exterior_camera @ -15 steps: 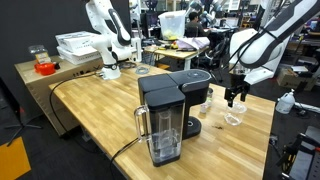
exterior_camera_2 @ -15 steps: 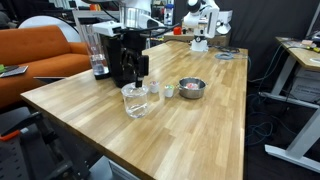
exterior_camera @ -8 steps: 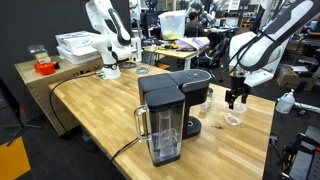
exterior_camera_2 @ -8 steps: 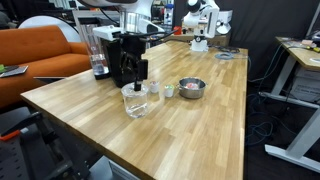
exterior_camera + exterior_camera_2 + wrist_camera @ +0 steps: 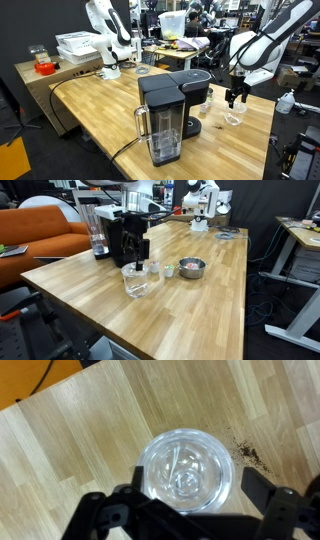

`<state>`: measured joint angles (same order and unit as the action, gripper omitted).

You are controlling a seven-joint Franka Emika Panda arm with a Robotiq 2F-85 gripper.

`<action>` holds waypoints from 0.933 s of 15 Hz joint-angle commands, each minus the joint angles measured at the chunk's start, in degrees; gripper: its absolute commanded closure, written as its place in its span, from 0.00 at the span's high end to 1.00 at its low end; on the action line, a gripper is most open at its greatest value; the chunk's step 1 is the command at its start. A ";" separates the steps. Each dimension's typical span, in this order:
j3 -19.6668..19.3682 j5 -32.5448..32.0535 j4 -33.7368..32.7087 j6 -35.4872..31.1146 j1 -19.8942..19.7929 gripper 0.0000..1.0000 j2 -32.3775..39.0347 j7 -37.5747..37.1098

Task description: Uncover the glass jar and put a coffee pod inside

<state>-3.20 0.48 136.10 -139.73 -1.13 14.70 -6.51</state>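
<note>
Wrist view: splayed gripper (image 5: 189, 488) above glass jar (image 5: 185, 458)

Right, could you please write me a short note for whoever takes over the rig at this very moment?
Gripper: open, empty, hovering straight above the glass jar.
Glass jar: beside the coffee machine; it looks covered.
Metal bowl: next to the jar, with what seem to be pods inside.
Done: nothing yet.
Left: uncover the jar, fetch a pod, drop it in.
</note>
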 commanded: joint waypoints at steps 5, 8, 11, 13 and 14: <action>0.14 1.36 -0.96 0.66 -0.56 0.45 0.39 0.30; 0.13 1.47 -1.33 0.92 -0.83 0.25 0.22 0.48; 0.07 1.36 -1.29 1.00 -0.96 0.08 -0.01 0.43; 0.00 1.24 -1.15 1.01 -0.98 0.08 -0.12 0.35; -0.04 1.17 -1.02 1.01 -0.97 0.08 -0.32 0.31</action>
<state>-3.27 0.89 135.11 -139.29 -1.74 14.22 -6.51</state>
